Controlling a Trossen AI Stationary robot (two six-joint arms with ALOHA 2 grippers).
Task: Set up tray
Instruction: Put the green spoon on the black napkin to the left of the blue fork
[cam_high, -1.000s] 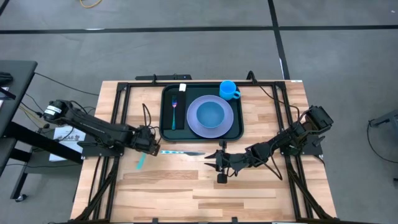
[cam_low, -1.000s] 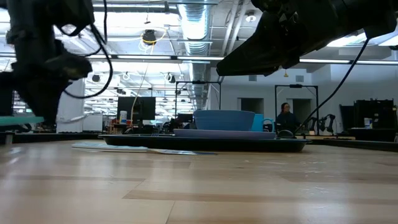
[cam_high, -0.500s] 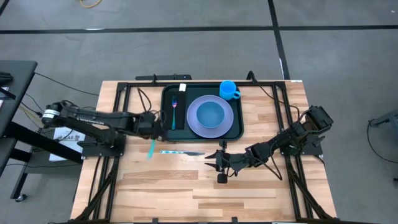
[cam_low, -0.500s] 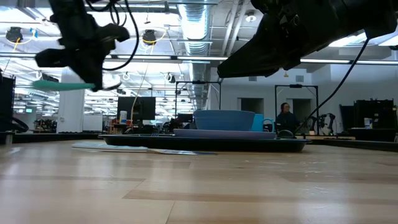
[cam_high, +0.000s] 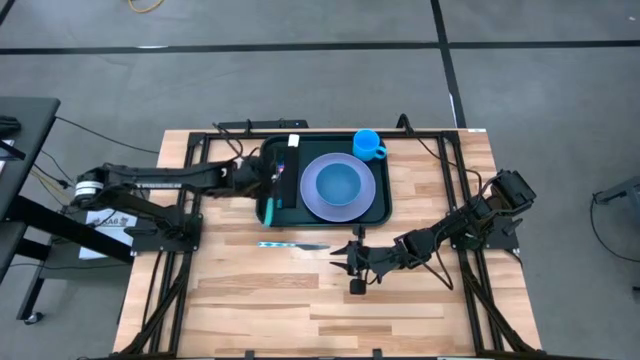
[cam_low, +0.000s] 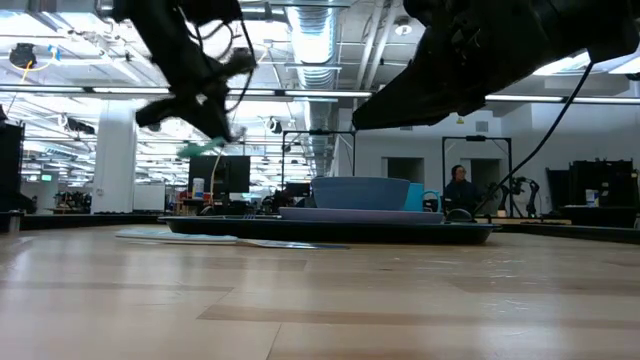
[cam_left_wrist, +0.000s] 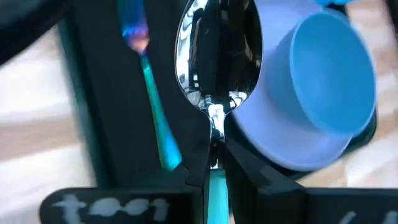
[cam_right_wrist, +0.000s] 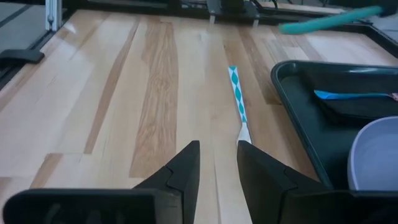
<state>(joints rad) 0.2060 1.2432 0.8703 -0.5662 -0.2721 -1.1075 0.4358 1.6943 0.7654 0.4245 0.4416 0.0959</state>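
Hovering over tray (cam_high: 268, 215): left hand (cam_high: 272, 183) gripping spoon (cam_left_wrist: 214, 68).

My table (cam_high: 420, 290): light wood planks.
On it, far side: my tray (cam_high: 385, 205).
Near tray: a teal-patterned knife (cam_high: 292, 245).

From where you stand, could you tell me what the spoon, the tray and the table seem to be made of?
Spoon: the bowl looks like polished metal, mirror-bright with reflections; its teal handle looks plastic, though that is less certain.
Tray: dark green, smooth with a moulded raised rim, probably plastic.
Table: light wood planks with visible grain and a slight sheen, likely sealed.
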